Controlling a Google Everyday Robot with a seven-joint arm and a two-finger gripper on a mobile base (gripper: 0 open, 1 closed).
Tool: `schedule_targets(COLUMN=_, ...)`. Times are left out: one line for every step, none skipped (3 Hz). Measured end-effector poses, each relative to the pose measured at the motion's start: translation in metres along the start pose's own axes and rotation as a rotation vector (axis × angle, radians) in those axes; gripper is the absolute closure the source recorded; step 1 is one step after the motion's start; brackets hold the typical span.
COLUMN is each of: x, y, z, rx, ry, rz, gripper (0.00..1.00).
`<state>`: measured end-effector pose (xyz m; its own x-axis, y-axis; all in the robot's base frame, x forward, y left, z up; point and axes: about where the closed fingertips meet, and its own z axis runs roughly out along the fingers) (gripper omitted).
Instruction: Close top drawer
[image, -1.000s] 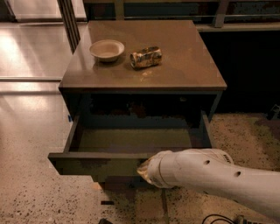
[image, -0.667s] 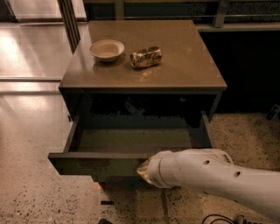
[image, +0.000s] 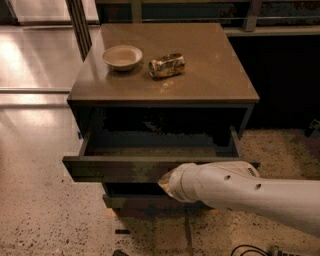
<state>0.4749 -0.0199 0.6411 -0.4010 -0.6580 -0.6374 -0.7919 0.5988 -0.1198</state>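
At left, a glossy pale floor (image: 35, 60) meets speckled terrazzo (image: 40, 215). On the brown cabinet top (image: 210, 75) sit a bowl (image: 122, 56) and, just right of it, a crushed can (image: 166, 65). Below, the top drawer (image: 125, 169) stands pulled out, its olive floor showing. The gripper (image: 166, 183) sits against the drawer front, right of centre, on the end of the white arm (image: 250, 192); it is closed.
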Motion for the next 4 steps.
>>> schedule_targets(x=0.0, y=0.0, z=0.0, rx=0.0, ry=0.0, rz=0.0, gripper=1.0)
schedule_targets(x=-0.002, y=-0.012, z=0.002, rx=0.03, ry=-0.012, rz=-0.005, gripper=1.0)
schedule_targets(x=-0.011, y=-0.03, z=0.014, rx=0.055, ry=-0.033, rz=-0.012, gripper=1.0)
schedule_targets(x=-0.012, y=-0.035, z=0.017, rx=0.063, ry=-0.039, rz=-0.007, gripper=1.0)
